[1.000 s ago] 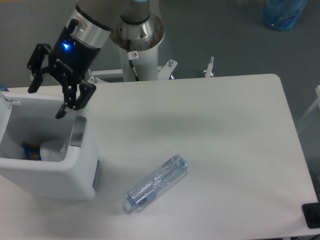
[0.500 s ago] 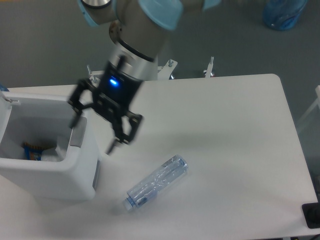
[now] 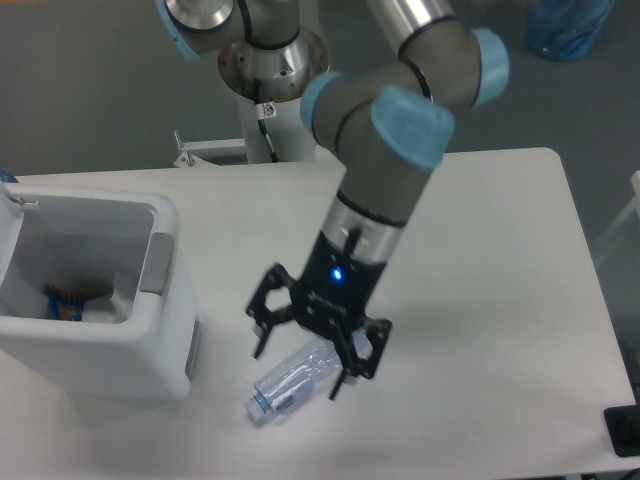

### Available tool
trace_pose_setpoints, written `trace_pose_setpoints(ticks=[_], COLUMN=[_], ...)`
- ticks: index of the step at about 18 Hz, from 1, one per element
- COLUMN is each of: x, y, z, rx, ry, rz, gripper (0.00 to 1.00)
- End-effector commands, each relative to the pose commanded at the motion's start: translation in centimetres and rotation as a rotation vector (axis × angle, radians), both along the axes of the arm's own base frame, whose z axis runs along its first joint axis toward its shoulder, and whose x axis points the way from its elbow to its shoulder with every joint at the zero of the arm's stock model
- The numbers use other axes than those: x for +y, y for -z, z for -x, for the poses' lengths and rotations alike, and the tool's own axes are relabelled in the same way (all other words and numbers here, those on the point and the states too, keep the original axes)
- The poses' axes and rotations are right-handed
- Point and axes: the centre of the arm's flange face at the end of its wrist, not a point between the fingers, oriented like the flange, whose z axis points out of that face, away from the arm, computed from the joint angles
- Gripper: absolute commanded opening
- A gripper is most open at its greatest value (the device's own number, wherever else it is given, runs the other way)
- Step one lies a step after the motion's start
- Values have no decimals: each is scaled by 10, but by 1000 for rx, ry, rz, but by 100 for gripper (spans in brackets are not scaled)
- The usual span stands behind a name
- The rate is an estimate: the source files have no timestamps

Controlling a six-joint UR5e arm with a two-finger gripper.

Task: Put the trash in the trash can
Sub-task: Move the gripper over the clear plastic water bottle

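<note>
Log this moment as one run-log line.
gripper: open, above bottle | bottle: lying on table, not gripped | paper wad: in trash can | phase: reaching for bottle

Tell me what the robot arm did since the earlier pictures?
The gripper swung away from above the trash can, across the table, and came down over the crushed bottle. Its jaws are open above it, not yet closed. The bottle and the trash can stayed put; the white paper inside it shifted to the right.
</note>
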Motion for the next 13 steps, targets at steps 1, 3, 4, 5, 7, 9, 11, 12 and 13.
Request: trace_pose_setpoints(ticks=[1, 3, 4, 5, 7, 9, 11, 12, 13], x=[4, 16, 16, 16, 15, 14, 18, 23, 29], y=[11, 30, 40, 47, 59, 72, 83, 89, 96], z=[-2, -14, -15, -18, -29, -41, -51, -58, -66], rx=[28, 50, 51, 48, 57, 78, 103, 113, 119], ry=[18, 40, 38, 39, 71, 115, 126, 135, 149], rz=[45, 101, 126, 144, 180, 220, 271, 293, 307], gripper=[100, 100, 100, 100, 100, 100, 100, 100, 100])
